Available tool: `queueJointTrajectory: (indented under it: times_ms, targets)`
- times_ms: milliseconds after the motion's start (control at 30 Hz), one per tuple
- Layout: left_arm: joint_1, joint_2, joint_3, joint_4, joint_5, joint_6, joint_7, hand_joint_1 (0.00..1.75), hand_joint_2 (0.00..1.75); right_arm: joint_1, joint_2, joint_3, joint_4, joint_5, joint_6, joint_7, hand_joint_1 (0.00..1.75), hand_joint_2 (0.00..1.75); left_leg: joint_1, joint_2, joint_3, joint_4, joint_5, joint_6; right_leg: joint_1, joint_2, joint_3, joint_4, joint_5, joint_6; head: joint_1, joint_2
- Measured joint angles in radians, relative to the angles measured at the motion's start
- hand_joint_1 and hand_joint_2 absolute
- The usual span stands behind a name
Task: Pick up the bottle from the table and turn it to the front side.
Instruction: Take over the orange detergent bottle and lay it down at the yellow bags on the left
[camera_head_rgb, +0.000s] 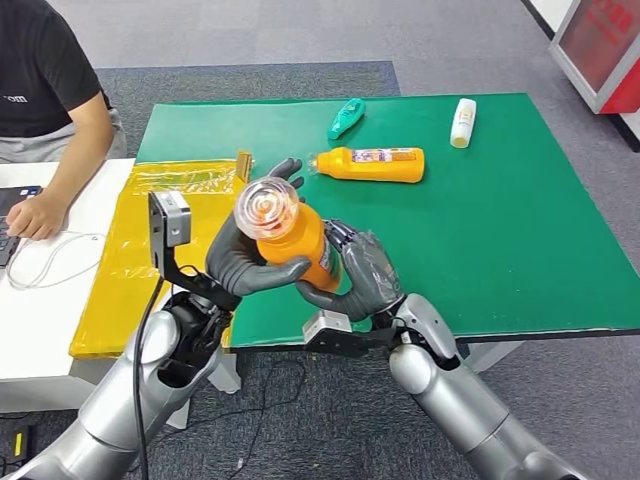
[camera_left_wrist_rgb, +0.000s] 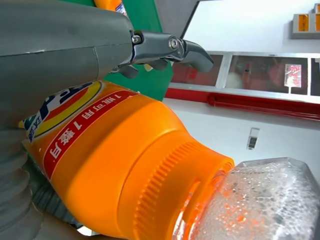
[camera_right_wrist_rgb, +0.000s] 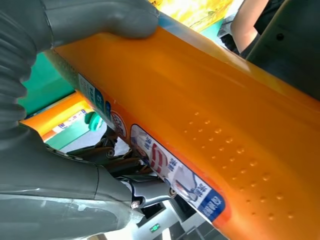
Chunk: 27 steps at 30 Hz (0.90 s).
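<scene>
Left hand and right hand both grip orange plastic bottle with clear cap, lifted above green worktop edge at 6 o'clock.

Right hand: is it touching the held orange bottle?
Touching. The right wrist view shows the right hand wrapped against the orange bottle, thumb pressed on it.

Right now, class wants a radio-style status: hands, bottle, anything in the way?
Left hand and right hand both grip the orange bottle, lifted off the green table, clear cap toward camera. Second orange bottle lies behind, apart. Nothing blocking.
</scene>
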Motion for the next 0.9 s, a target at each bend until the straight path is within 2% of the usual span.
queueJointTrajectory:
  times_ms: [367,600,767,900]
  targets:
    - [0.012,0.011,-0.018,-0.018,-0.064,-0.004,-0.028,0.0,1.75,-0.006,0.0,0.008,0.015,-0.004,-0.015,0.002,1.75,1.75,0.0,0.0,0.0,0.0,0.0,0.0,0.0,0.0,0.0,0.0,0.0,0.0,0.0,0.0]
    - [0.046,0.026,-0.064,-0.084,-0.115,-0.03,-0.07,0.0,1.75,0.028,0.007,-0.012,0.016,-0.091,0.008,-0.013,1.75,1.75,0.0,0.0,-0.001,0.0,0.0,0.0,0.0,0.0,0.0,0.0,0.0,0.0,0.0,0.0]
    - [0.043,0.029,-0.075,-0.101,0.031,-0.075,-0.011,0.0,1.75,0.064,0.014,-0.038,0.024,-0.121,0.019,-0.021,1.75,1.75,0.0,0.0,-0.001,0.0,0.0,0.0,0.0,0.0,0.0,0.0,0.0,0.0,0.0,0.0]
    - [0.035,0.031,-0.075,-0.099,-0.008,-0.079,-0.014,0.0,1.75,0.069,0.019,-0.056,0.03,-0.119,0.013,-0.02,1.75,1.75,0.0,0.0,-0.001,0.0,0.001,0.001,0.0,0.0,0.0,0.0,0.001,0.0,0.0,0.0]
